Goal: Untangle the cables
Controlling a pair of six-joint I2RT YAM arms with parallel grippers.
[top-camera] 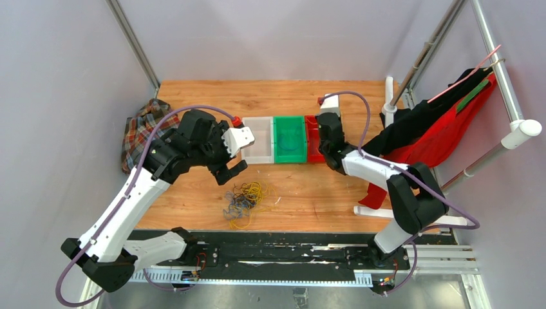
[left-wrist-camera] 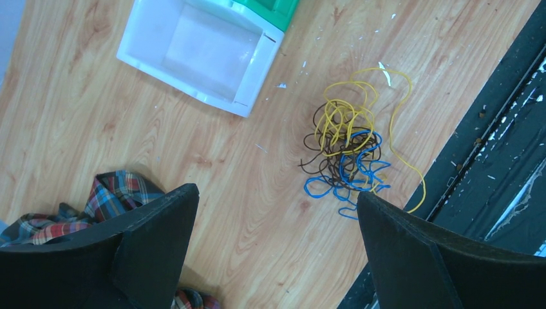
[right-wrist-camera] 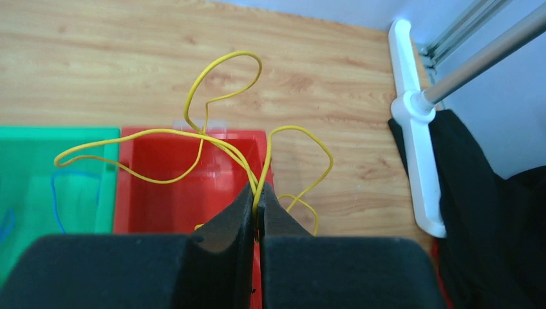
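A tangle of yellow, dark and blue cables [top-camera: 245, 201] lies on the wooden table near the front edge; it also shows in the left wrist view [left-wrist-camera: 351, 151]. My left gripper [top-camera: 233, 170] is open and empty, above the table just left of and behind the tangle. My right gripper [right-wrist-camera: 259, 193] is shut on a yellow cable [right-wrist-camera: 212, 138], whose loops hang over the red bin [right-wrist-camera: 167, 190]. In the top view the right gripper [top-camera: 328, 151] sits at the red bin [top-camera: 311, 138]. A blue cable [right-wrist-camera: 58, 196] lies in the green bin [right-wrist-camera: 38, 180].
A white bin [top-camera: 261, 138], a green bin [top-camera: 290, 138] and the red bin stand in a row mid-table. A plaid cloth [top-camera: 138, 132] lies at the left edge. A clothes rack [top-camera: 412, 116] with black and red garments stands at the right.
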